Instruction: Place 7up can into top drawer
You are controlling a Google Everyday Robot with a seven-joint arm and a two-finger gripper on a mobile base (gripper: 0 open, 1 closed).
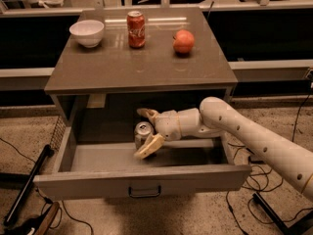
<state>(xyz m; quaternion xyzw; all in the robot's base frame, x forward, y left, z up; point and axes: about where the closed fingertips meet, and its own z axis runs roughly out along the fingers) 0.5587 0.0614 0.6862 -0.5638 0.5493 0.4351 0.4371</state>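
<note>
The 7up can [143, 131] stands upright inside the top drawer [142, 179], a little left of its middle, and it appears to rest on the drawer floor. The gripper [145, 132] is in the drawer with it, its jaws spread wide, one finger above and behind the can and the other low in front of it (the low one overlaps the can's base, so I cannot tell whether it touches). The grip looks let go rather than clamped. The arm [254, 138] reaches in from the right, over the drawer's side wall.

So, judging from this, the main part of the task is done: the can is in the drawer. What is left is to draw the gripper clear without tipping the can. The drawer is pulled fully open, its handle [145, 192] untouched.

On the table [146, 67] above are a white bowl [87, 32], a red cola can [136, 29] and a red fruit [183, 41], well apart from each other.
</note>
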